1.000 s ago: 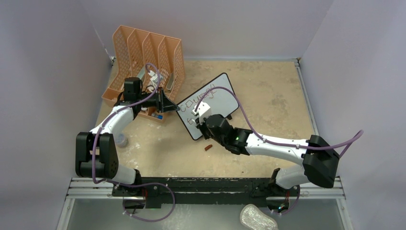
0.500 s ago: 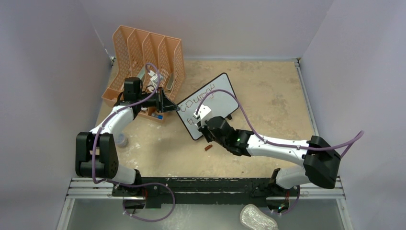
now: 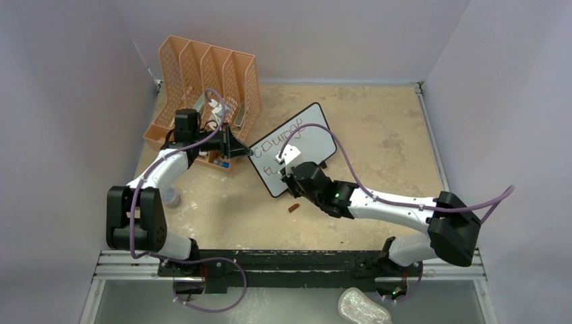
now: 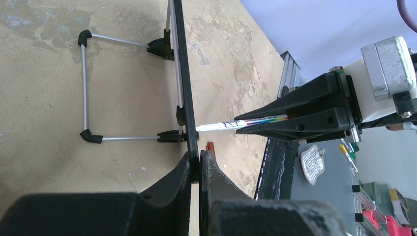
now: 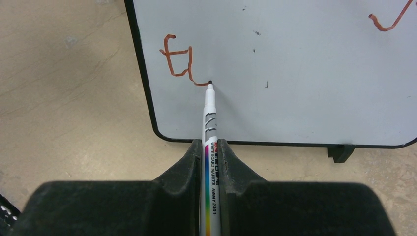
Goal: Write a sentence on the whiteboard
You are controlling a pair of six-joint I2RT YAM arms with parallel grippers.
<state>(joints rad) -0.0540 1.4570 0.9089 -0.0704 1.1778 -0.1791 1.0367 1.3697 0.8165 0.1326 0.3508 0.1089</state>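
The whiteboard (image 3: 311, 140) runs lengthwise near-left to far-right.

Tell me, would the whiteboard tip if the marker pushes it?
Probably light and apt to tip: the whiteboard stands on a thin wire stand. With the left claw clamped on its edge, it should resist the marker.

My marker (image 5: 210, 123) barrel: "WHITE BOARD MARKER AWAY 2301". On whiteboard (image 5: 295, 73): approx "courag" up top, a "t" below.

A robotics lab is indicated: the bench (image 3: 384, 135) is enclosed by plain panels (image 3: 303, 34), and arms (image 3: 391, 206) are bolted to an aluminium rail (image 3: 125, 264).
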